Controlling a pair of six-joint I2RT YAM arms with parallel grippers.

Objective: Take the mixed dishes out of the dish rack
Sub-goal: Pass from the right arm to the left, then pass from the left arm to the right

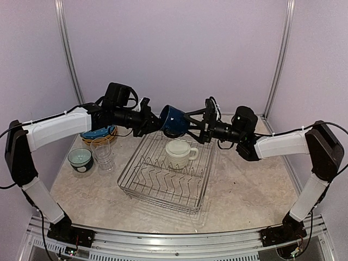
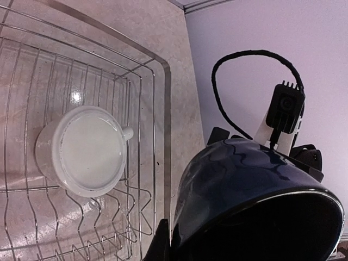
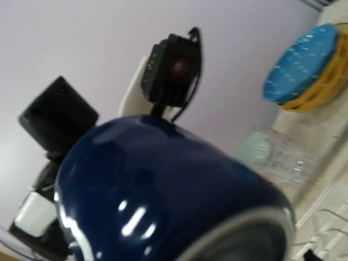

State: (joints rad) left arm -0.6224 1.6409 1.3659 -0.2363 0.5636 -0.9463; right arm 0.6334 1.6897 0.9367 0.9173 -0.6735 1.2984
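Note:
A dark navy mug (image 1: 173,120) hangs in the air over the back edge of the dish rack (image 1: 163,187), lying on its side between both arms. My left gripper (image 1: 154,122) is shut on the mug's rim; in the left wrist view one finger (image 2: 160,242) presses against the mug's (image 2: 244,185) outer wall. From the right, my right gripper (image 1: 190,126) has its fingers spread wide around the mug's base. The mug (image 3: 163,190) fills the right wrist view and hides that gripper's fingers. A cream mug (image 1: 179,152) stands in the rack (image 2: 157,109), seen from above as the cream mug (image 2: 84,152).
On the table left of the rack sit stacked blue and yellow plates (image 1: 99,134), a teal-and-white bowl (image 1: 80,159) and a clear glass tumbler (image 1: 104,156). The plates (image 3: 304,65) and tumbler (image 3: 288,160) also show, blurred, in the right wrist view.

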